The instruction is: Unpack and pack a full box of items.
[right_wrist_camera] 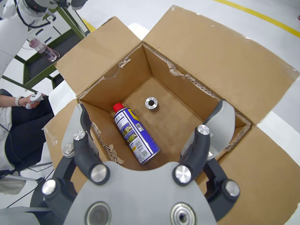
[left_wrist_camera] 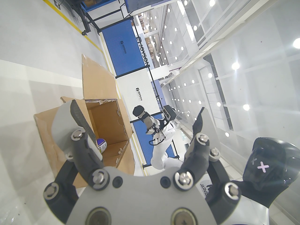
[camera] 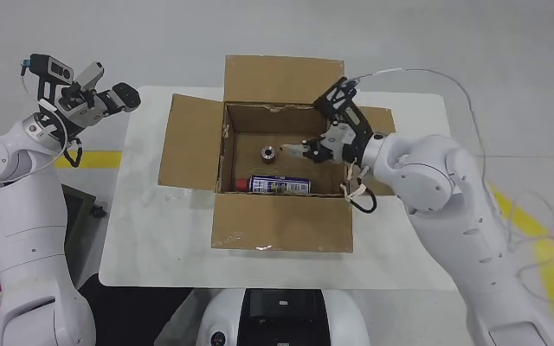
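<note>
Holding just blue red-capped spray can (camera: 280, 183) and silver metal cylinder (camera: 268, 155), brown cardboard box (camera: 281, 223) looks nearly unpacked; right gripper (right_wrist_camera: 152, 113), left gripper (left_wrist_camera: 137, 108) both splayed, empty

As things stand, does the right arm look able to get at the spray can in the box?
Probably yes. The right gripper hangs open above the open box, the spray can lies uncovered on its floor, and the metal cylinder stands apart. The wall beside it may crowd one finger.

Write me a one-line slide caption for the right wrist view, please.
Open right gripper above an open cardboard box holding a blue spray can lying flat and a metal cylinder.
</note>
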Controlling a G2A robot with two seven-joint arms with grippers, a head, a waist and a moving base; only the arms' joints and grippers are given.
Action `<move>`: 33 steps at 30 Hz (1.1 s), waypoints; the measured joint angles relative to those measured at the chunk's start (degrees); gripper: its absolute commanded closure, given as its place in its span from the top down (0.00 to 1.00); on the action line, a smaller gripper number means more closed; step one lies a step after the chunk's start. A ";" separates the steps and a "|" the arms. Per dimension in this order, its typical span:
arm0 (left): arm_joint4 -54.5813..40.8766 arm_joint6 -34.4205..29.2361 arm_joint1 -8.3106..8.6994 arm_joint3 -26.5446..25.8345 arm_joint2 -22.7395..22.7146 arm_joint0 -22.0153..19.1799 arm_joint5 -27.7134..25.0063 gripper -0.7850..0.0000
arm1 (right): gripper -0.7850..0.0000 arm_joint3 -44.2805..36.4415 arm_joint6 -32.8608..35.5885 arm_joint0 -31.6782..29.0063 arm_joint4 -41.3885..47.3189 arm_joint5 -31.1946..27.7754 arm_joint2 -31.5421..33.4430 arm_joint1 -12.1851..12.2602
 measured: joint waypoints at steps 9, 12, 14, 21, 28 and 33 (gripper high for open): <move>0.00 0.00 0.00 0.00 0.00 0.00 0.00 1.00 | 1.00 6.50 1.07 5.60 1.72 -0.77 -8.42 -1.97; 0.00 0.00 0.00 0.00 0.00 0.00 0.00 1.00 | 1.00 8.81 0.13 7.24 -0.16 -0.27 -11.54 -2.82; 0.00 0.00 0.00 0.00 0.00 0.00 0.00 1.00 | 1.00 10.29 -0.40 8.41 -1.42 0.02 -13.67 -3.46; 0.00 0.00 0.00 0.00 0.00 0.00 0.00 1.00 | 1.00 15.57 -1.52 12.44 -5.05 0.35 -19.17 -5.56; 0.00 0.00 0.00 0.00 0.00 0.00 0.00 1.00 | 1.00 22.83 -2.11 16.12 -5.04 -0.49 -21.96 -7.53; 0.00 0.00 0.00 0.00 0.00 0.00 0.00 1.00 | 1.00 27.68 -2.32 18.22 -4.78 -0.89 -24.56 -9.25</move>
